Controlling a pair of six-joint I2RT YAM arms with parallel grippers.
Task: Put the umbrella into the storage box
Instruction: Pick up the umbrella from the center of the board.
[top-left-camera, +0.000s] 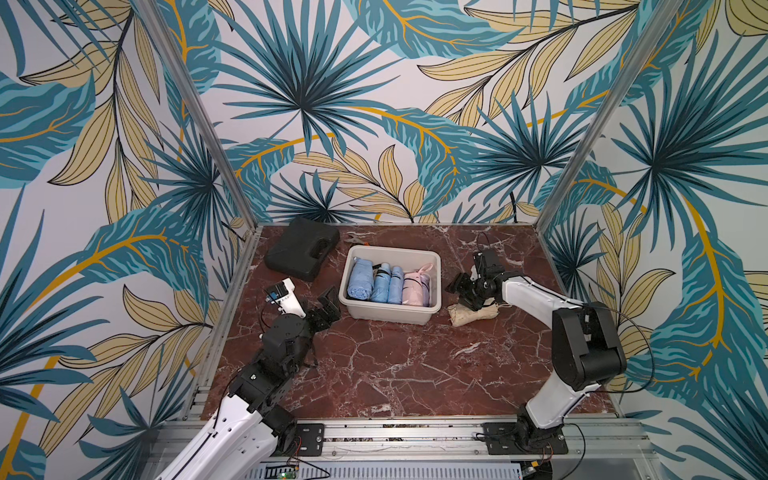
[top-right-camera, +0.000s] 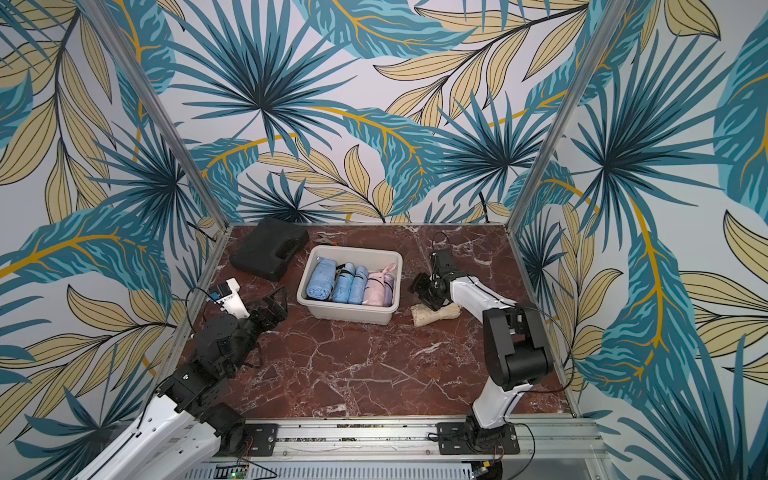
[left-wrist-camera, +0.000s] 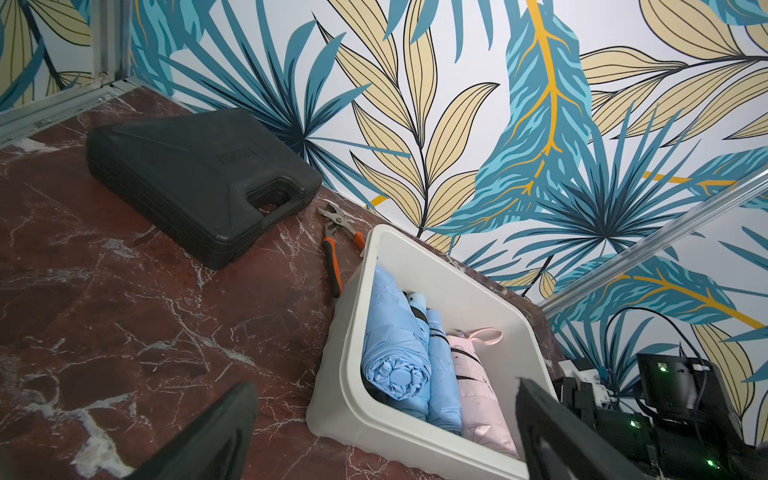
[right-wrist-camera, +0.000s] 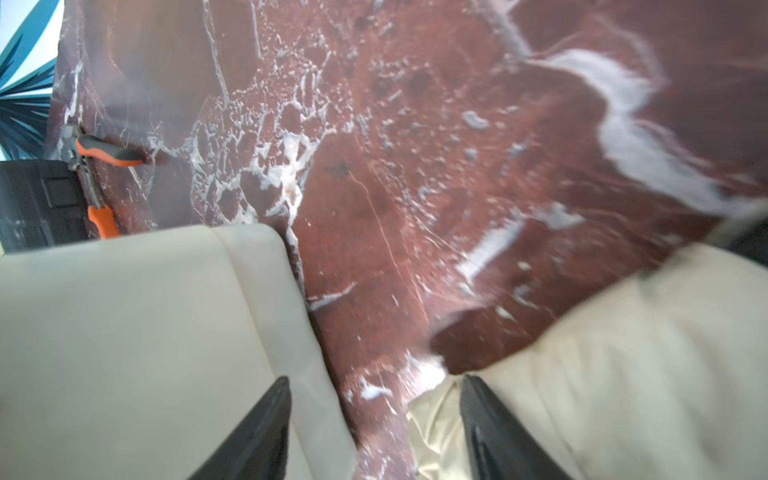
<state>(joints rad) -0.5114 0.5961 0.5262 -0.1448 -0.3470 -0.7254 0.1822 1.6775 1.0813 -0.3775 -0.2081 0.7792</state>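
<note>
The beige umbrella (top-left-camera: 459, 318) lies on the table (top-left-camera: 395, 365) beside the storage box (top-left-camera: 390, 314), partly hidden under the right gripper (right-wrist-camera: 376, 379). Its fingers are apart, blurry and cut off. The left gripper (top-left-camera: 329, 306) has fingers wide apart too.

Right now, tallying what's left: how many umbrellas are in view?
5: three blue and one pink in the box, one beige on the table beside it; others may hide underneath.
</note>
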